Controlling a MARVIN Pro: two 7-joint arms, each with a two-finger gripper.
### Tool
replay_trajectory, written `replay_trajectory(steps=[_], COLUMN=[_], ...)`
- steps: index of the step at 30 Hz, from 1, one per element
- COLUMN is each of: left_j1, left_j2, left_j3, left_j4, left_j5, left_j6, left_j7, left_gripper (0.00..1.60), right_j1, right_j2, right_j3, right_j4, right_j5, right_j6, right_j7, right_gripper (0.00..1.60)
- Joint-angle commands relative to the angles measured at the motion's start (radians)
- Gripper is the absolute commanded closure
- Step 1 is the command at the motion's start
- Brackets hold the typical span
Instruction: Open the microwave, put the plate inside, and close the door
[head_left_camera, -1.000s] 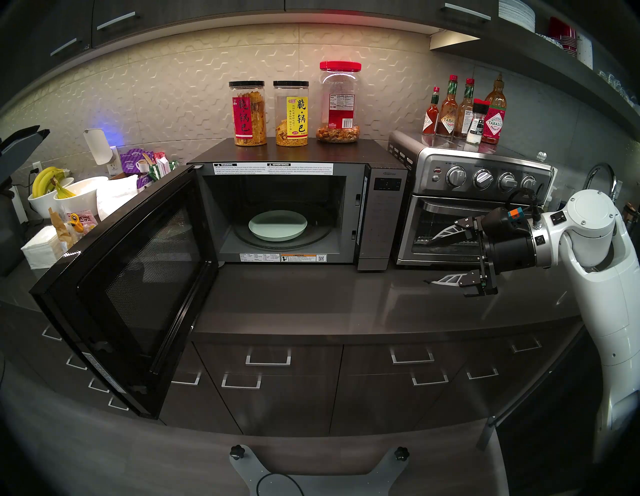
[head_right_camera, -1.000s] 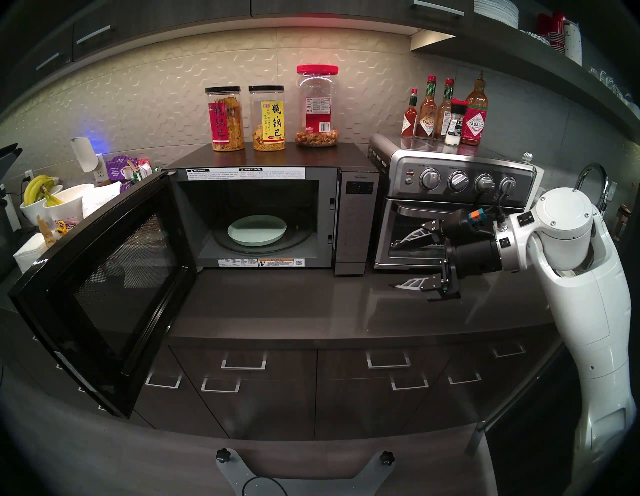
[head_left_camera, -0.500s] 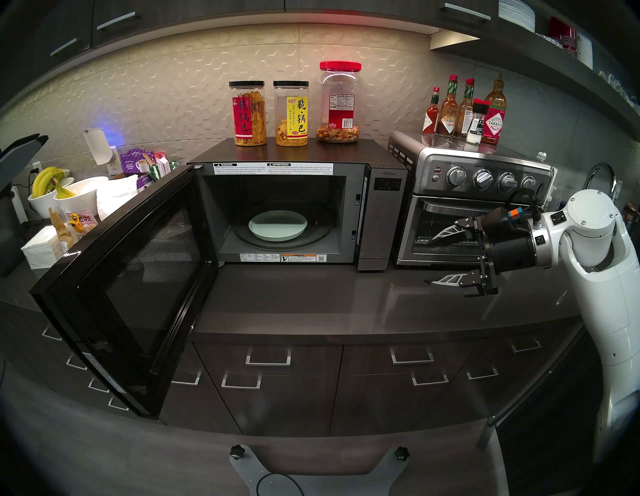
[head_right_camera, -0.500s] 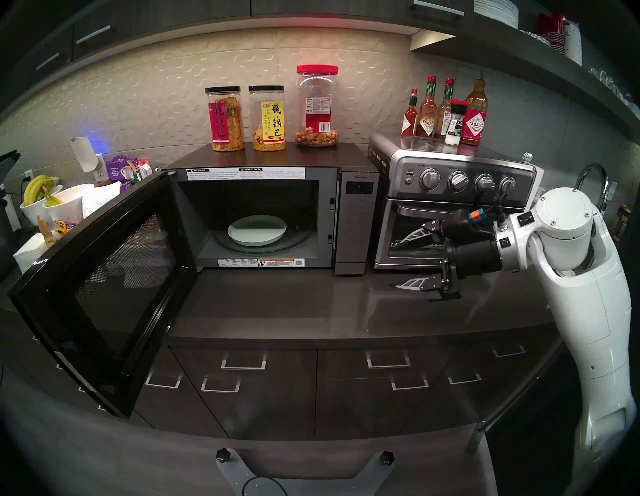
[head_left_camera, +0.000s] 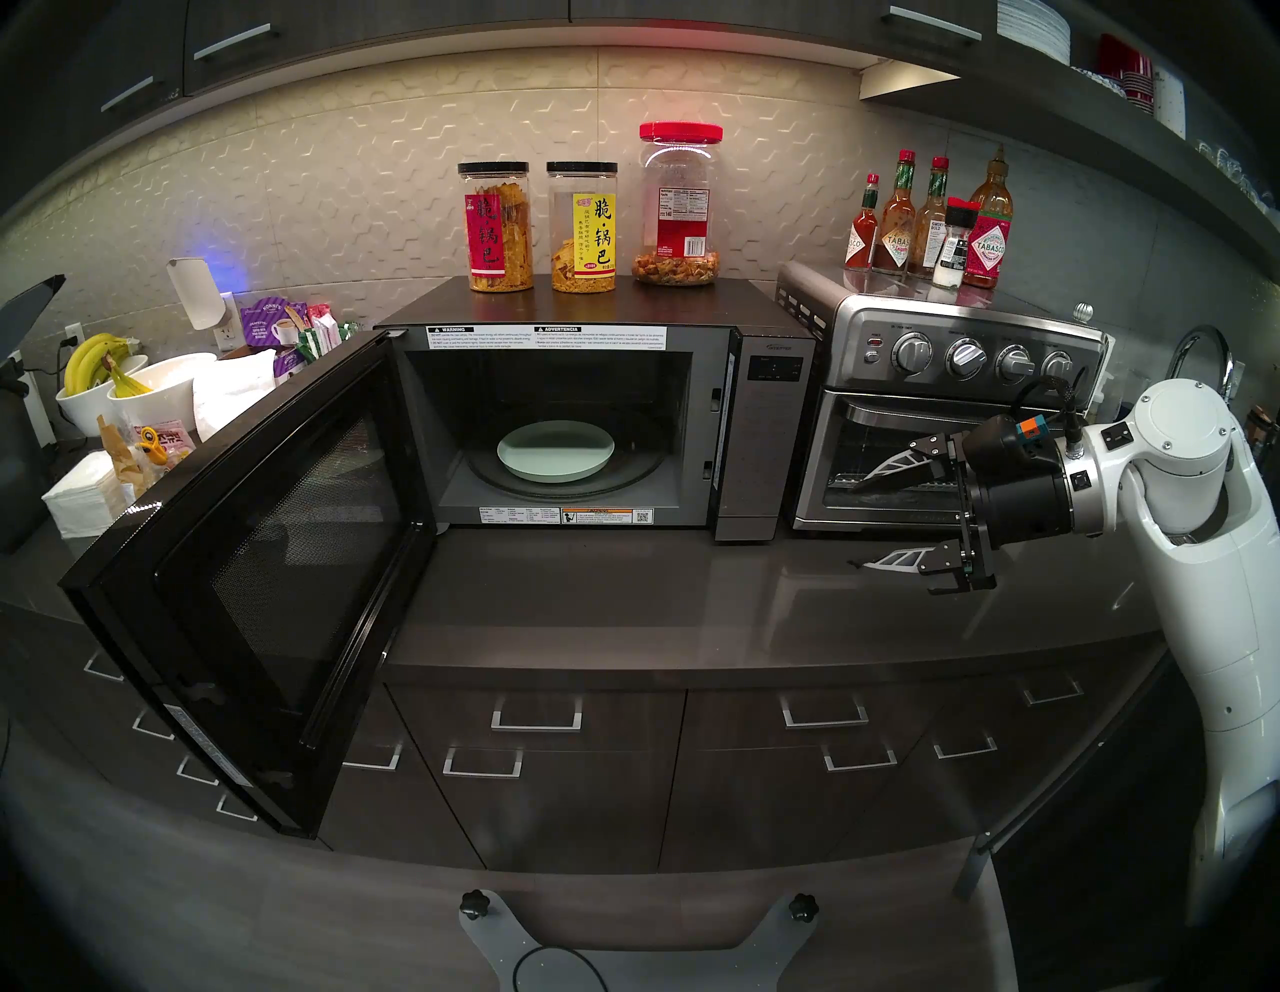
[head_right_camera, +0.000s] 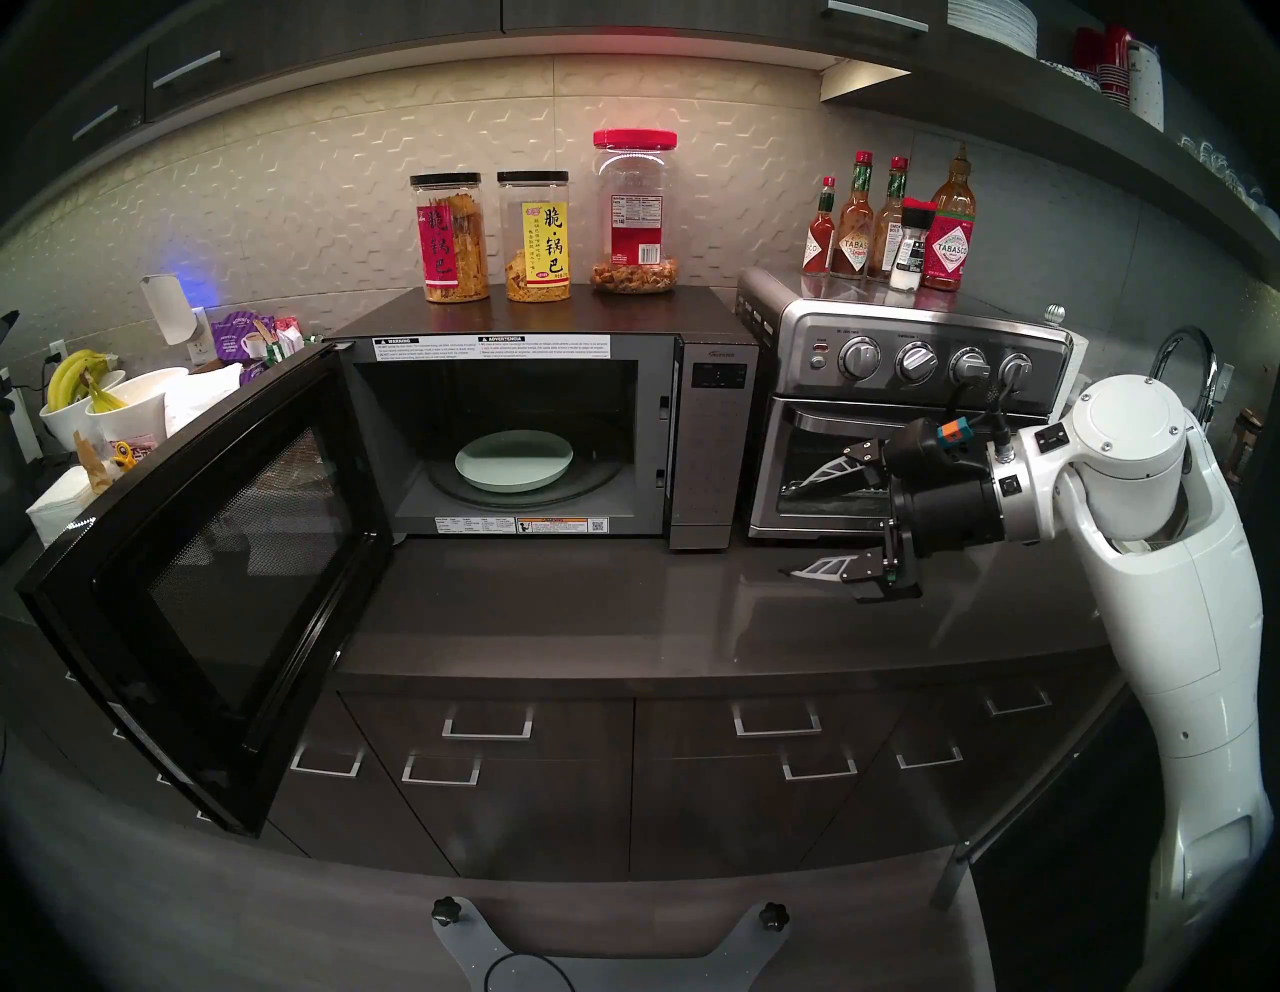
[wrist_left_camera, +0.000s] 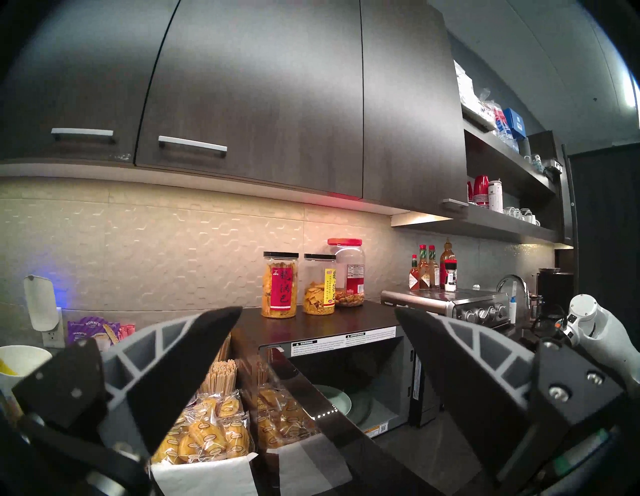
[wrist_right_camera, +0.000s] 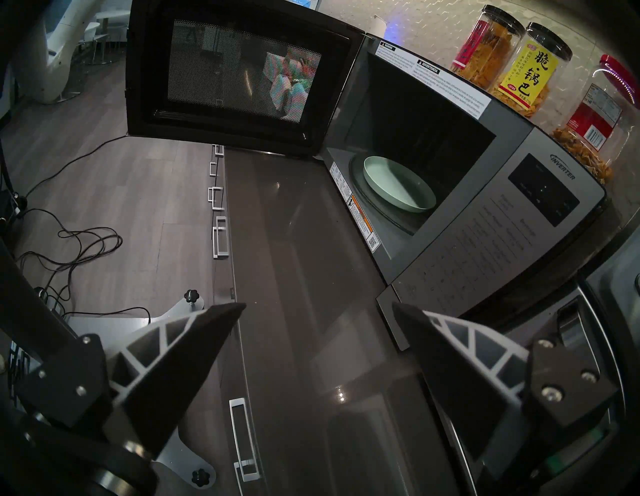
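Inside the Panasonic microwave (head_left_camera: 589, 415) your mint-green plate (head_left_camera: 555, 452) sits unchanged; only the empty, spread left gripper (wrist_left_camera: 317, 313) has drifted outward, right gripper (head_left_camera: 862, 523) spread too, door (head_left_camera: 235, 554) unclosed.

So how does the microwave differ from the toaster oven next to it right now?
The microwave is open, its door swung wide; the toaster oven is shut. The microwave holds a green plate. The toaster oven has knobs; the microwave has a flat panel. Both carry containers on top.
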Motion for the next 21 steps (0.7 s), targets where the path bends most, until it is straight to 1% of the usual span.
replay_trajectory(steps=[1,12,21], left_j1=[-0.005,0.034,0.085], left_j2=[0.011,0.007,-0.001], left_j3=[-0.005,-0.005,-0.005], left_j4=[0.028,0.080,0.088], left_j5=[0.022,0.091,0.131], left_j6=[-0.002,-0.002,-0.002], left_j7=[-0.072,-0.063,-0.076], left_gripper=[0.00,0.00,0.00], right_j1=[0.008,0.007,0.007], right_j2=[0.000,0.000,0.001], right_j3=[0.004,0.004,0.004], right_j4=[-0.002,-0.002,-0.002], right_j5=[0.005,0.004,0.004], right_j6=[0.001,0.000,-0.001], right_j7=[0.002,0.002,0.003], right_gripper=[0.00,0.00,0.00])
